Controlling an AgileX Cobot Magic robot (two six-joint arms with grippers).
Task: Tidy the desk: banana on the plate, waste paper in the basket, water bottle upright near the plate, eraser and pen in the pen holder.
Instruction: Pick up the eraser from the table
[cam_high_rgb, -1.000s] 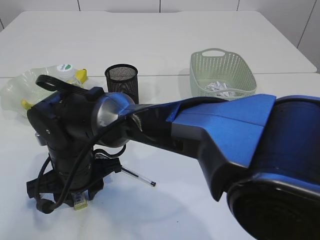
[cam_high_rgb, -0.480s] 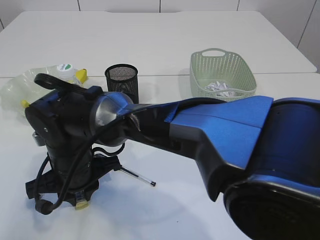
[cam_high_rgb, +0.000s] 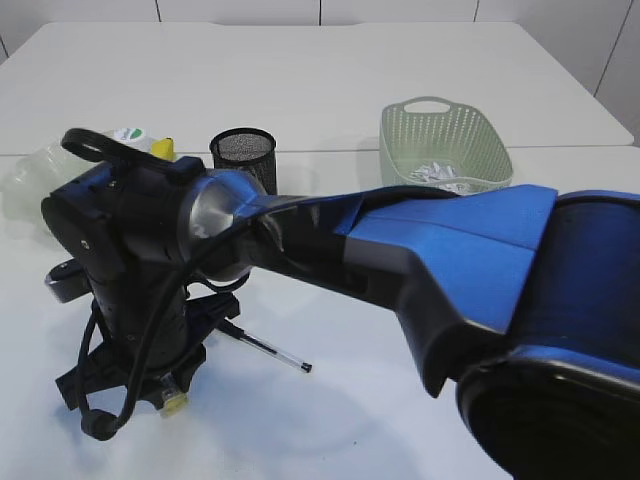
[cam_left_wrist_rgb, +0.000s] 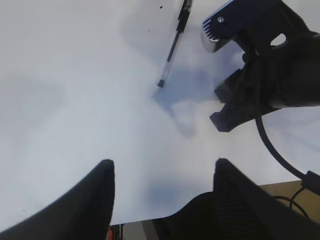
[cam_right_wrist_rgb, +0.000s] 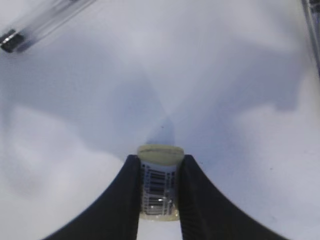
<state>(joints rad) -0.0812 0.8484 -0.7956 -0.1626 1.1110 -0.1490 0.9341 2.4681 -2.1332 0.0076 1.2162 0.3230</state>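
My right gripper (cam_right_wrist_rgb: 160, 162) is shut on the eraser (cam_right_wrist_rgb: 159, 187), a pale block with a barcode sleeve, just above the table. In the exterior view that gripper (cam_high_rgb: 168, 398) points down at the front left with the eraser (cam_high_rgb: 177, 403) between its fingers. The pen (cam_high_rgb: 270, 350) lies on the table to its right, also visible as the pen (cam_left_wrist_rgb: 172, 47). My left gripper (cam_left_wrist_rgb: 162, 170) is open over bare table. The black mesh pen holder (cam_high_rgb: 243, 160) stands behind. Waste paper (cam_high_rgb: 435, 173) lies in the green basket (cam_high_rgb: 445, 125). The plate (cam_high_rgb: 25, 175), banana (cam_high_rgb: 162, 148) and bottle cap (cam_high_rgb: 128, 134) are mostly hidden by the arm.
The right arm's blue body (cam_high_rgb: 480, 260) crosses the table from lower right to left and blocks much of the exterior view. The right wrist's black housing (cam_left_wrist_rgb: 270, 65) sits close to the pen. A table seam runs behind the pen holder.
My right gripper has closed on the eraser, and its wrist has shifted slightly left and up. The pen and the left gripper have not moved.
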